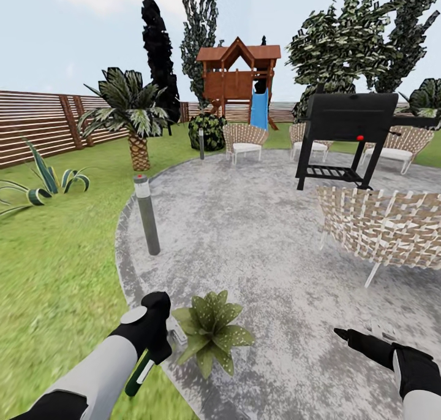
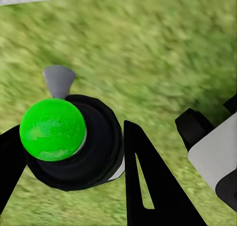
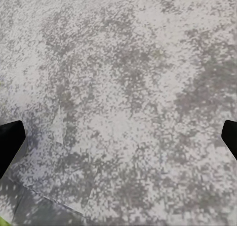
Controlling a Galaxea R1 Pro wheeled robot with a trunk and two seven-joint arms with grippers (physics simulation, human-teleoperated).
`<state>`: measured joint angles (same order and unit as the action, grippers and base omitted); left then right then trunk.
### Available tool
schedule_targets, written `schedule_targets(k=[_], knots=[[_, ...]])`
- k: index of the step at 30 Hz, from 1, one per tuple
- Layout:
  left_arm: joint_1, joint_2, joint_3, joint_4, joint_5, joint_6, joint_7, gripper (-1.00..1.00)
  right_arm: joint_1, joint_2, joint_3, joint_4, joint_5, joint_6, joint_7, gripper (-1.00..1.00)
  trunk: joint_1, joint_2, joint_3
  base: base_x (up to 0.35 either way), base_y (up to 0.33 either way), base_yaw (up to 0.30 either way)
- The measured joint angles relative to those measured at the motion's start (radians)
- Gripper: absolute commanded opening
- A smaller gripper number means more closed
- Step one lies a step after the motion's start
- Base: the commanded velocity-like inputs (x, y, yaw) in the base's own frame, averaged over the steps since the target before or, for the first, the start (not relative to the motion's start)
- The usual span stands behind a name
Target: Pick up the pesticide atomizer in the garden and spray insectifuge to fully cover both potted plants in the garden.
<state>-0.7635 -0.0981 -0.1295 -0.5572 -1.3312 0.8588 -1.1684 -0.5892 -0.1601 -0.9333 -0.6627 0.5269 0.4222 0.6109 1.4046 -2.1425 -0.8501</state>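
Left gripper (image 1: 160,337): was closed around the pesticide atomizer (image 1: 139,372), held low at the patio's edge; in the left wrist view the bottle (image 2: 69,144) was seen end-on, clamped between the dark fingers (image 2: 148,186), with grass beneath.

Atomizer: was carried in the left claw, its dark-green body with a white stripe slanting down and back toward the forearm; one end showed bright green in the wrist view. Which way the nozzle faced could not be told.

Near potted plant (image 1: 212,329): a speckled rosette lay on the grey stone patio (image 1: 257,236), just beside the left gripper. The bottle was judged to be held there so spray could reach the leaves.

Second potted plant: could not be made out.

Right gripper (image 1: 344,334): was held open and empty above bare stone; its fingertips (image 3: 10,142) were spread wide apart, probably kept clear as a spare hand.

Surroundings: a grey lamp post (image 1: 147,214) stood at the patio rim, wicker chairs (image 1: 383,227) and a black grill (image 1: 349,135) farther off.

Stage: pickup was judged done; spraying remained.
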Motion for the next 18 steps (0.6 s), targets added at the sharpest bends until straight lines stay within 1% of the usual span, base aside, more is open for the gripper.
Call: schedule_targets(k=[2, 5, 7, 10, 14, 18], knots=[[0.0, 0.0, 0.001, -0.003, 0.0, 0.0, 0.0, -1.0, 0.0, 0.0, 0.0, 0.0, 0.0, 0.0, 0.001, 1.0, 0.0, 0.0, 0.0, 0.096, 0.0, 0.0], [0.0, -0.001, 0.0, -0.003, 0.001, 0.001, 0.0, -1.0, 0.0, 0.0, 0.0, 0.0, 0.0, 0.0, 0.001, 1.0, 0.0, 0.0, 0.0, 0.261, 0.0, -0.035], [0.0, -0.001, -0.001, -0.002, 0.001, 0.001, 0.0, -1.0, 0.0, 0.0, 0.0, 0.0, -0.001, 0.0, 0.001, 1.0, -0.001, 0.0, 0.0, 0.305, 0.0, -0.136], [0.0, -0.001, -0.001, 0.0, 0.0, 0.002, -0.001, -1.0, 0.0, 0.0, 0.0, 0.0, -0.001, 0.001, 0.003, 1.0, 0.0, 0.0, 0.0, 0.225, 0.0, -0.229], [0.0, -0.001, -0.002, 0.009, 0.0, 0.002, -0.002, -1.0, 0.0, 0.0, 0.0, 0.0, 0.0, 0.0, 0.003, 1.0, 0.0, 0.0, -0.001, 0.064, 0.0, -0.081], [0.0, -0.001, -0.001, 0.046, -0.001, 0.001, -0.001, -1.0, 0.0, 0.0, 0.0, 0.0, -0.001, 0.001, 0.003, 1.0, 0.0, 0.0, -0.001, 0.006, 0.0, -0.007]])
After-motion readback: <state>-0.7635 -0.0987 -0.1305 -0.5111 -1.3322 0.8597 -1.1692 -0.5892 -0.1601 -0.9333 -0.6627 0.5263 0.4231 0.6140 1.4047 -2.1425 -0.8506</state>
